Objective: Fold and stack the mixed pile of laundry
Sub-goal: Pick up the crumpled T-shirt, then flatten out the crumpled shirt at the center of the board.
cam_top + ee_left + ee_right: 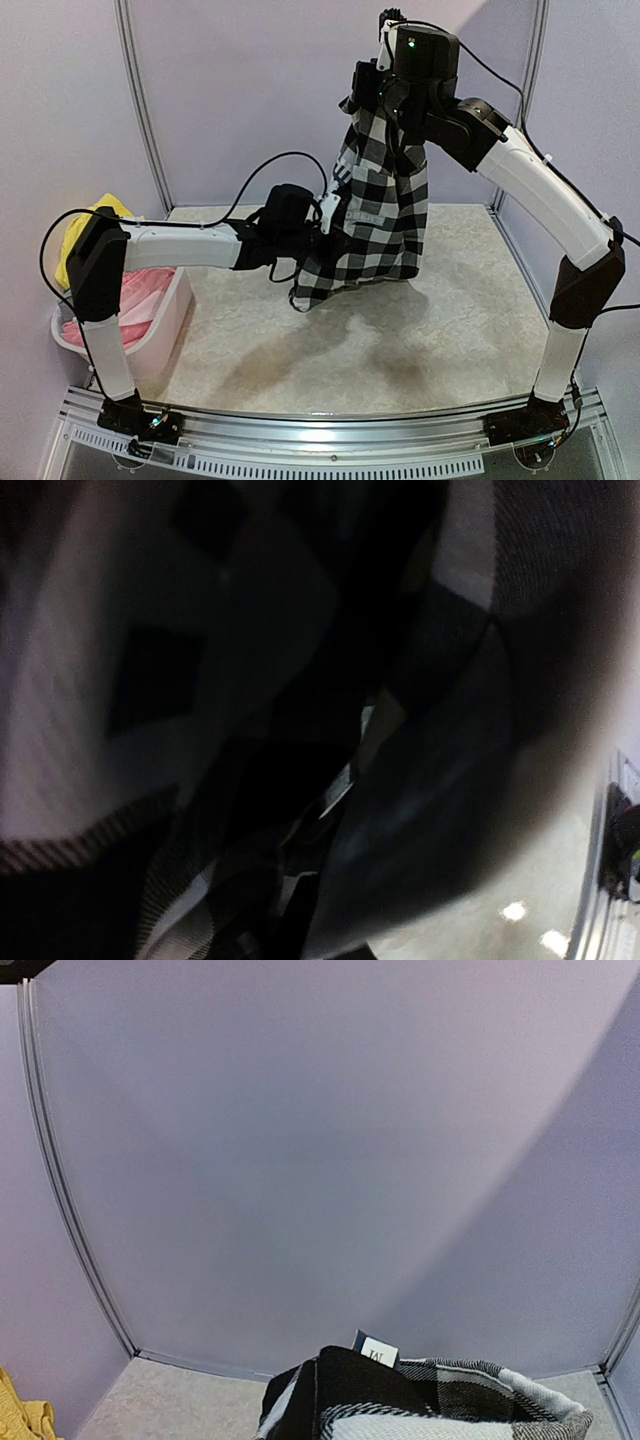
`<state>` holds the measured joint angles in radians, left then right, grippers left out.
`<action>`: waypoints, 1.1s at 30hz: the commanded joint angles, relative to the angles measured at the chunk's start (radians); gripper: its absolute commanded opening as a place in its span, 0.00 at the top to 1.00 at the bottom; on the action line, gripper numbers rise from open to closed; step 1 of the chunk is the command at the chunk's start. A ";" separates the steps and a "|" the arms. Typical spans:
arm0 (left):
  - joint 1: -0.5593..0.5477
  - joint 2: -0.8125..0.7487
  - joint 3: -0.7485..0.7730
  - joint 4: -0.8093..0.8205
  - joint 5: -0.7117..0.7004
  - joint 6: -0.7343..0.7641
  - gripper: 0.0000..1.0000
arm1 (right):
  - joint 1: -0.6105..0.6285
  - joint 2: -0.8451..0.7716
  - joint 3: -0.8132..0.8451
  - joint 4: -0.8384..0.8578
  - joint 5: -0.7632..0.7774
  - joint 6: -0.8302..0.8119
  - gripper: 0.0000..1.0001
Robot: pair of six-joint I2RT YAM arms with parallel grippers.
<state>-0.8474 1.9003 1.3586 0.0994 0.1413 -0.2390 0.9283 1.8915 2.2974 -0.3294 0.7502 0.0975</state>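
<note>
My right gripper (372, 88) is clamped on the top of the checked shirt (385, 215) and holds it high over the table (400, 340); the shirt hangs clear of the surface. My left gripper (328, 212) is closed on the shirt's left edge, about halfway down. At the left, the basket (165, 335) holds the pink piece (140, 295) and the yellow one (82, 238).

From my left wrist, the shirt (150, 660) fills nearly the whole view, dark and blurred, pressed close to the lens; my fingers are hidden by it.

From my right wrist, the shirt (430, 1410) bunches at the bottom edge with its label (376, 1350) sticking up, the wall (300, 1160) behind, and the yellow one (20, 1415) in the lower left corner.
</note>
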 commanded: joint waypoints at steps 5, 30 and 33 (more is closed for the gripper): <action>-0.007 -0.098 -0.054 -0.046 -0.014 -0.006 1.00 | -0.002 -0.045 0.033 0.041 0.085 -0.085 1.00; 0.085 -0.540 0.680 -0.835 -0.637 0.431 1.00 | 0.000 -0.365 -0.120 0.011 -0.382 -0.162 1.00; 0.095 -0.526 0.766 -0.827 -0.670 0.492 1.00 | 0.018 -0.379 -0.112 0.017 -0.466 -0.145 1.00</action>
<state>-0.7818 1.3487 2.0369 -0.6846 -0.4366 0.1425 0.9298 1.5463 2.1788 -0.3077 0.4557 -0.0822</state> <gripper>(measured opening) 0.004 0.018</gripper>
